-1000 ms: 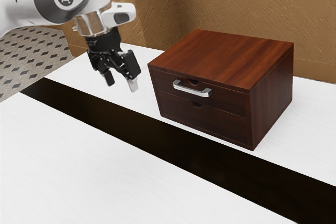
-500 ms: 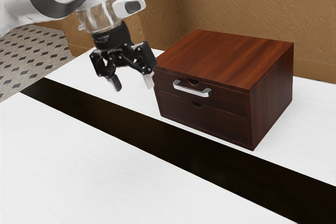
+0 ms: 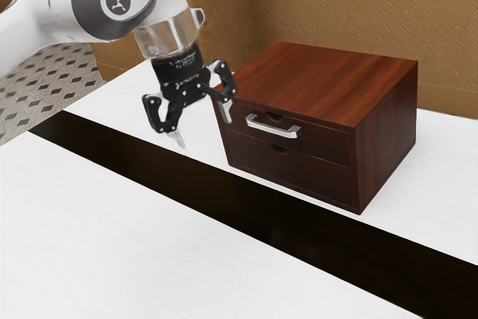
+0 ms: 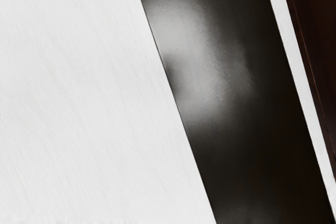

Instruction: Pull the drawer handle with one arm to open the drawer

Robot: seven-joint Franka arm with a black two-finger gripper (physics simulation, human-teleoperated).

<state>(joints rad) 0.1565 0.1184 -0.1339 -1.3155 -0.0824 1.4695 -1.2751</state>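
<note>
A dark red wooden cabinet (image 3: 328,117) with two drawers stands on the white table (image 3: 97,237). Its upper drawer (image 3: 287,134) carries a silver bar handle (image 3: 273,127) and sits flush with the cabinet front. The lower drawer (image 3: 287,163) is flush as well. My black gripper (image 3: 202,126) hangs open just off the cabinet's front corner, on the exterior view's left of the handle, fingers (image 3: 176,137) pointing down and touching nothing. In the wrist view the black table stripe (image 4: 231,129) runs below my hand, with a sliver of the cabinet (image 4: 315,19) beside it.
A wide glossy black stripe (image 3: 246,207) crosses the white table diagonally in front of the cabinet. Tan textured walls (image 3: 358,5) rise behind, and a patterned floor (image 3: 45,80) lies past the table's far left edge.
My hand has moved toward the exterior view's right, closer to the cabinet's front corner, and has turned about its axis. The fingers stay apart. The drawers have not moved.
</note>
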